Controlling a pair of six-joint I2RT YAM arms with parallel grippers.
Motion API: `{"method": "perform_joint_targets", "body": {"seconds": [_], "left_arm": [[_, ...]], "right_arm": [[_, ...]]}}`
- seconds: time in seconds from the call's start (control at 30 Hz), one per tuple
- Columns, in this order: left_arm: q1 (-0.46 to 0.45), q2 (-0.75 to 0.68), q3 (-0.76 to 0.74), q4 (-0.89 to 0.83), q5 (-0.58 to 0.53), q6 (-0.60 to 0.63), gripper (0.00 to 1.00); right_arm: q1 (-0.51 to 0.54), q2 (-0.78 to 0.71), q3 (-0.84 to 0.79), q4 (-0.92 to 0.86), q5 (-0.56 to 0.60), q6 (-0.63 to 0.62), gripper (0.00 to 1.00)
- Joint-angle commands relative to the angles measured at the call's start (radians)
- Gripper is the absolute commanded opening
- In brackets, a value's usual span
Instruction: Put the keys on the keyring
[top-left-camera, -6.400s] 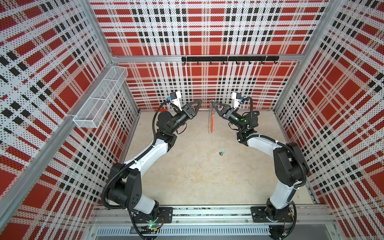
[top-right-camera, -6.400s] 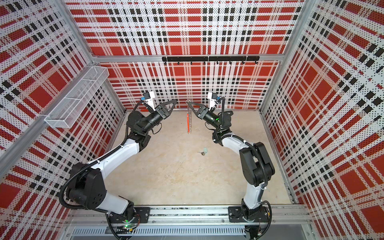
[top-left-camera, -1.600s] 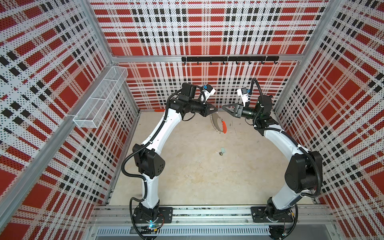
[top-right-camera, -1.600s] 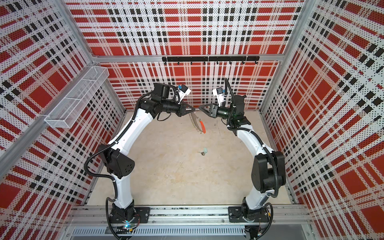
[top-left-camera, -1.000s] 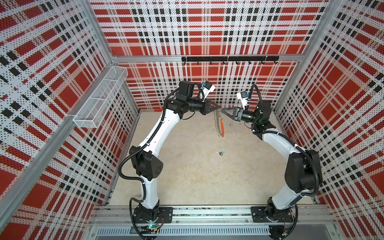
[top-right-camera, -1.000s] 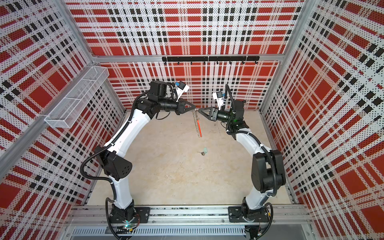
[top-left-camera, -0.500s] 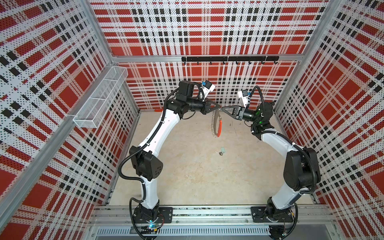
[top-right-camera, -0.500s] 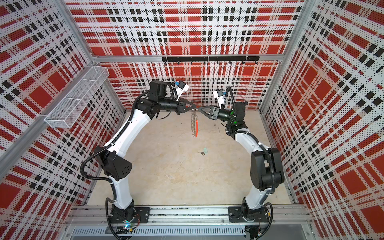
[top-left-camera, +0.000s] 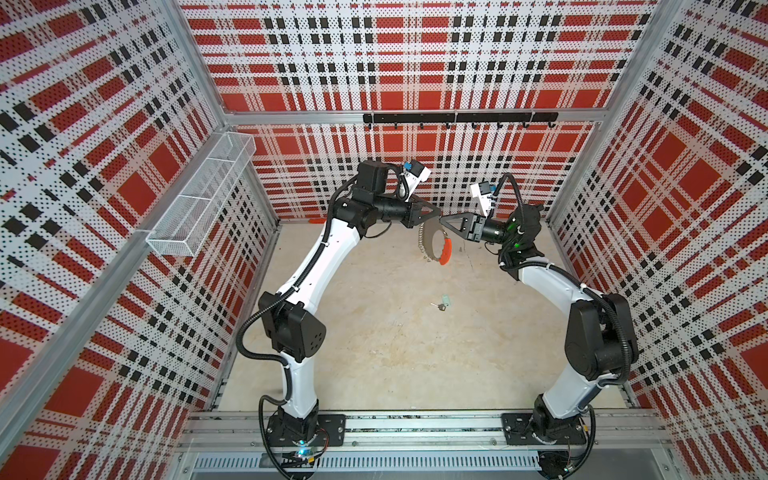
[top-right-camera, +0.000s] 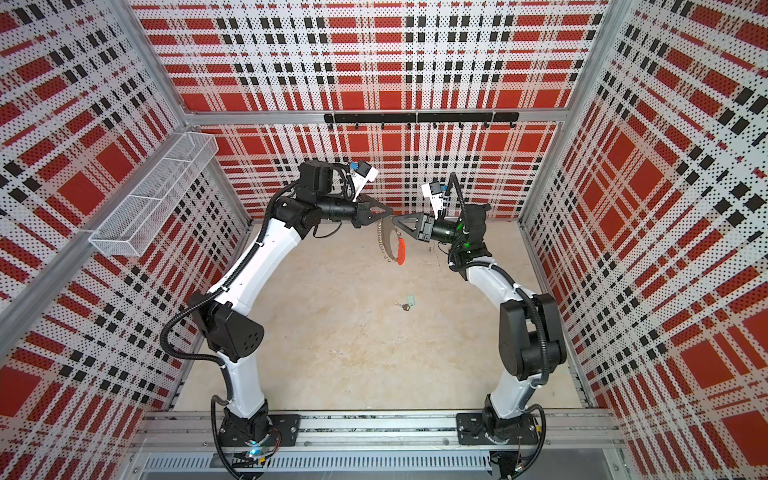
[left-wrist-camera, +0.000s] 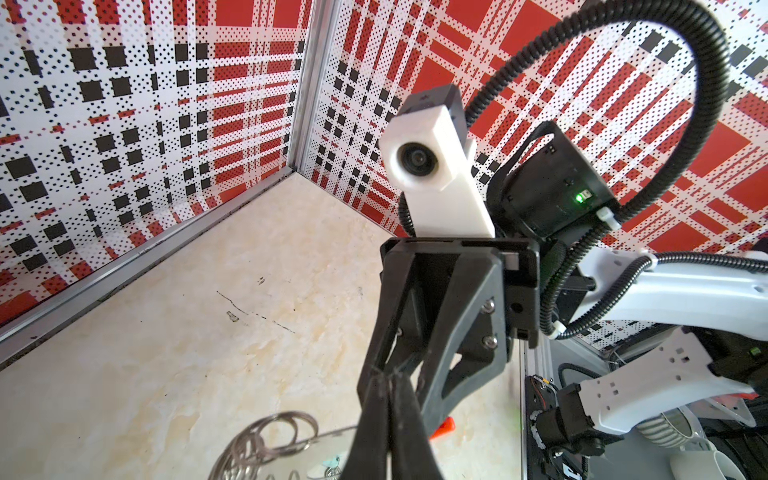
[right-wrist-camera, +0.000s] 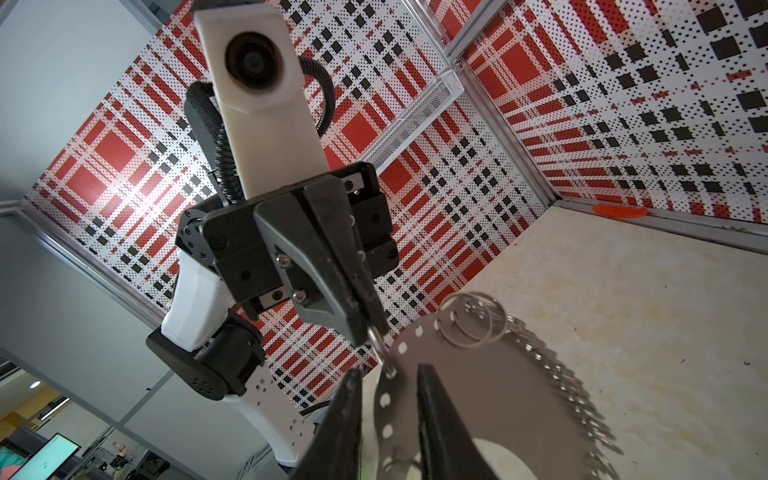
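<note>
The keyring (top-left-camera: 432, 245) (top-right-camera: 390, 244), a flat dark grey ring with an orange-red arc and silver wire clips, hangs in the air at the back between both arms. My left gripper (top-left-camera: 439, 213) (left-wrist-camera: 388, 374) is shut on one wire clip (right-wrist-camera: 376, 334) at the ring's top rim. My right gripper (top-left-camera: 443, 220) (right-wrist-camera: 388, 370) meets it tip to tip. Its jaws stand apart at the holed rim (right-wrist-camera: 384, 401), one finger across the ring's face and the other clear of the edge. The keys (top-left-camera: 441, 304) (top-right-camera: 407, 304), with the mint tag, lie on the floor below.
A white wire basket (top-left-camera: 199, 208) hangs on the left wall. A black hook rail (top-left-camera: 457, 118) runs along the back wall. A small orange-red strip (top-left-camera: 316, 220) (right-wrist-camera: 619, 210) lies at the foot of the back wall. Plaid walls close in three sides.
The hanging keyring has turned, so more of its face shows from above. The right gripper has edged closer to the left one. The keys have not moved.
</note>
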Motion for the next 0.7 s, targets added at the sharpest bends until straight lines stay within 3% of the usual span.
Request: {"method": "perform_joint_targets", "body": {"seconds": [0.0, 0.4, 0.67], "left_arm": [[-0.01, -0.045, -0.009, 0.038, 0.028, -0.002, 0.0], [-0.009, -0.05, -0.028, 0.037, 0.033, 0.008, 0.0], [-0.009, -0.051, -0.035, 0.038, 0.033, 0.011, 0.0]], "right_arm": [[0.01, 0.018, 0.04, 0.024, -0.008, 0.0, 0.26], [0.01, 0.033, 0.063, 0.086, -0.017, 0.05, 0.24], [0.01, 0.04, 0.074, 0.089, -0.015, 0.054, 0.15]]}}
